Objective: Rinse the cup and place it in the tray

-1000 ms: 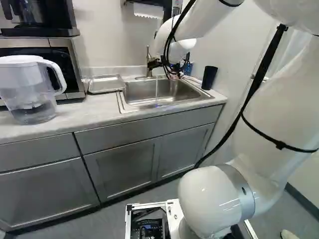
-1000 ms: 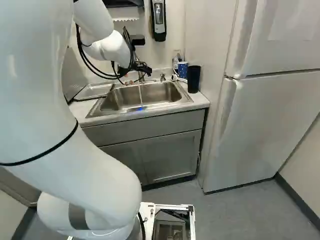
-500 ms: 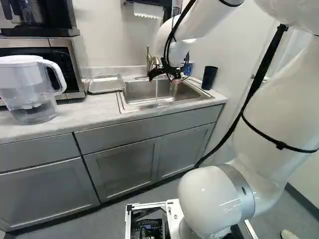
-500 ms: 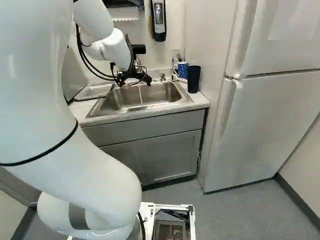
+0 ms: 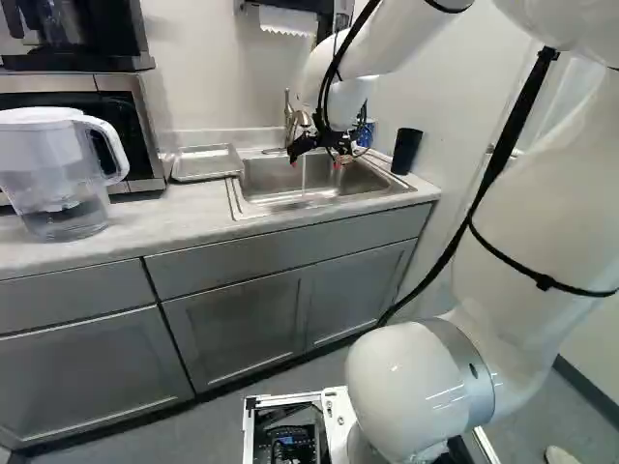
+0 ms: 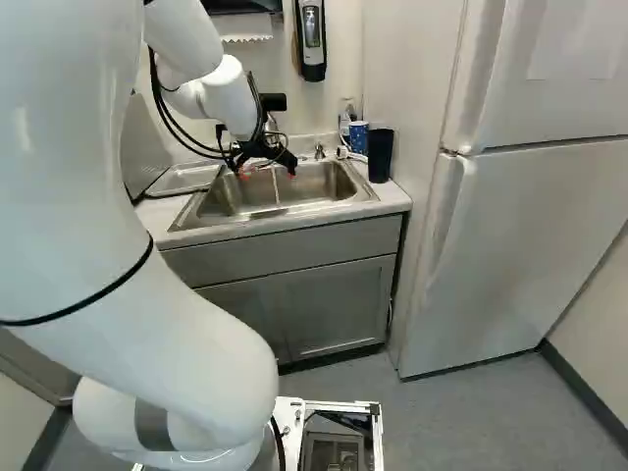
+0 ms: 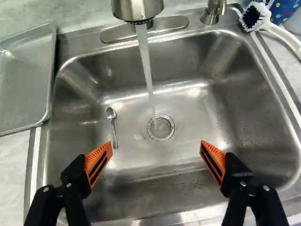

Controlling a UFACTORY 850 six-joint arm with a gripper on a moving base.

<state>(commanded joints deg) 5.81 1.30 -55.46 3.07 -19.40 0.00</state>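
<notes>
Pale, mottled bench (image 5: 145, 222) surrounds the steel sink (image 7: 235, 89). Near one corner stands the dark cup (image 6: 380, 155), upright, smooth and narrower toward its foot. Just beside it is a spotted blue cup (image 6: 358, 136); which one is meant I cannot tell. Neither is in the sink or on the tray (image 7: 23, 84), a shallow, shiny metal one with rounded corners across the sink. So picking up, rinsing and placing all look left to do; only the water (image 7: 145, 56) is ready, running clear from the tap (image 7: 137, 9) onto the round drain (image 7: 161, 128). My tool (image 7: 156, 153) is open over the sink, its ribbed orange pads (image 7: 99, 162) wide apart, gripping nothing. Beside the drain lies a slim, shiny spoon (image 7: 113, 127); behind the sink's corner, a brush (image 7: 270, 26) with dark bristles.
</notes>
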